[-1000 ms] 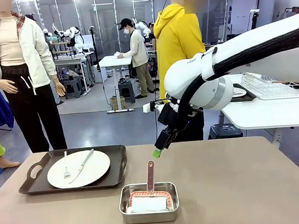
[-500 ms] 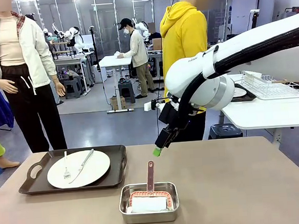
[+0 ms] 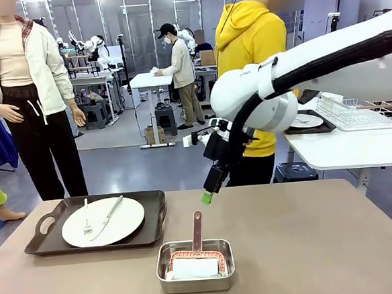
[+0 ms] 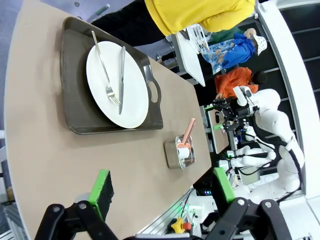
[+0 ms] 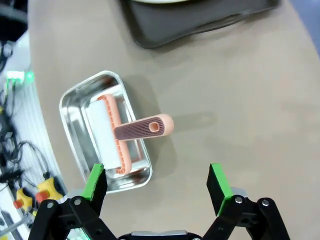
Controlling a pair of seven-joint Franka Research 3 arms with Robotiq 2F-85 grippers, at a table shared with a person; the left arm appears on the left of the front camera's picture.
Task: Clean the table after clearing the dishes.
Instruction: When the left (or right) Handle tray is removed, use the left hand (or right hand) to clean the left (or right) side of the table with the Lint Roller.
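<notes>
On the tabletop (image 3: 337,245), a tray (image 3: 155,214) sits at the left near the far edge and carries a plate (image 3: 124,223). A fork (image 3: 86,218) and a knife (image 3: 109,215) lie side by side on the plate, fork to the left. A steel pan (image 3: 195,282) stands right of the tray, nearer the front edge. In it lies a cleaning roller (image 3: 197,231), handle over the far rim. The right gripper (image 3: 206,199) hangs above the tabletop behind the pan. A person (image 3: 250,49) stands beyond the far edge.
</notes>
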